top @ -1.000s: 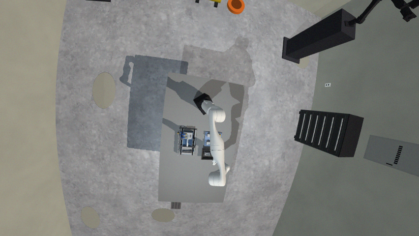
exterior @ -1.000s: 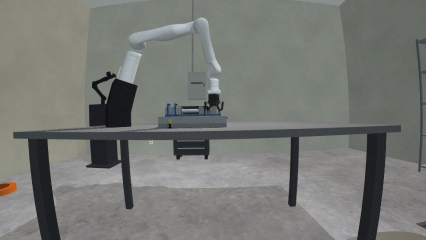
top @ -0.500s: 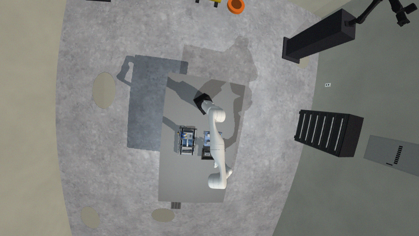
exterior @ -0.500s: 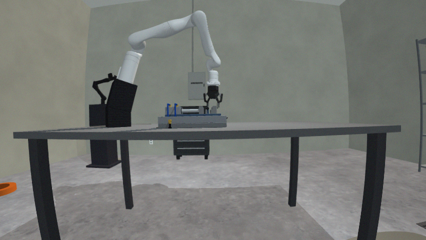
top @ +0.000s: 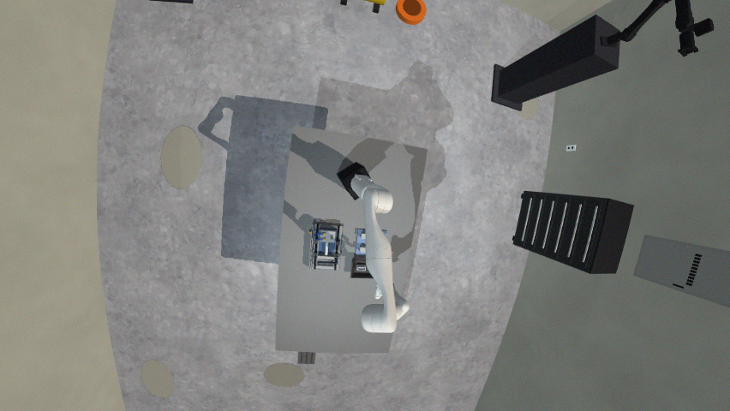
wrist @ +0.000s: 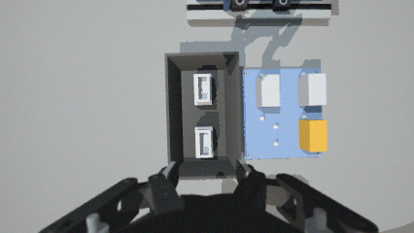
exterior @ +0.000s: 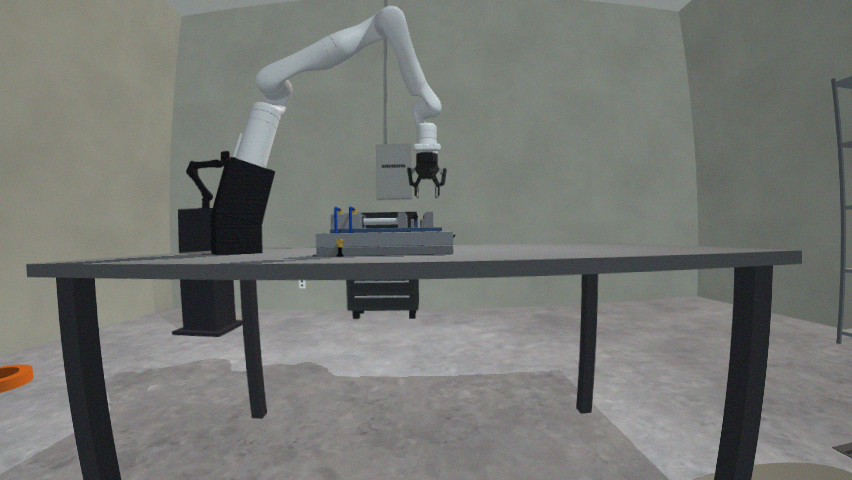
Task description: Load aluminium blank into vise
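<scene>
In the wrist view the dark outfeed tray point(wrist: 203, 114) holds two finished parts with their pockets up, one at the far end point(wrist: 203, 88) and one at the near end point(wrist: 204, 142). Both lie flat on its floor. Beside it the blue infeed plate point(wrist: 283, 114) carries two aluminium blanks point(wrist: 269, 90) point(wrist: 312, 88) and one brass blank point(wrist: 312, 135). The vise point(wrist: 258, 9) shows at the top edge; its opening is out of view there. My gripper point(wrist: 207, 169) is open and empty, well above the tray's near end. It also shows in the exterior view point(exterior: 426, 187), high over the fixtures.
The vise point(top: 324, 244) stands left of the tray and plate on the grey table in the overhead view, with the arm point(top: 379, 245) stretched over them. Small pins point(wrist: 275, 126) stick up from the plate between the blanks.
</scene>
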Robot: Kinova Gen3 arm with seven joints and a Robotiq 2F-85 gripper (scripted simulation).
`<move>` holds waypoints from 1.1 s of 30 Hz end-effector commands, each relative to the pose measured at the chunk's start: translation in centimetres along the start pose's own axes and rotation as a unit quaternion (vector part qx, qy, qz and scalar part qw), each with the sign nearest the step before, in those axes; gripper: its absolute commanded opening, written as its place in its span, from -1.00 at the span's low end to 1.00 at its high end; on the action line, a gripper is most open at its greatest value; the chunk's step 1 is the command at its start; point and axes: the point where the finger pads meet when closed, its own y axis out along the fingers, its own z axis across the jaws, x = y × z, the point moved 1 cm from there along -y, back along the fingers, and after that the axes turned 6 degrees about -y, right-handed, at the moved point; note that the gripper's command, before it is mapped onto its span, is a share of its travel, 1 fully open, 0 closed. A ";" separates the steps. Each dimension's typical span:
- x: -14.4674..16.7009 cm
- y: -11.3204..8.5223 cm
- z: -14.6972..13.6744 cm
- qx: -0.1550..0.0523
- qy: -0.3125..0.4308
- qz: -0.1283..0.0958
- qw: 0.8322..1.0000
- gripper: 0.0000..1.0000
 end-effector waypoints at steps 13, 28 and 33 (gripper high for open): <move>-0.3 -1.4 -0.5 -0.007 0.002 0.001 1.000 -1.00; -0.3 -1.4 -0.5 -0.007 0.002 0.001 1.000 -1.00; -0.3 -1.4 -0.5 -0.007 0.002 0.001 1.000 -1.00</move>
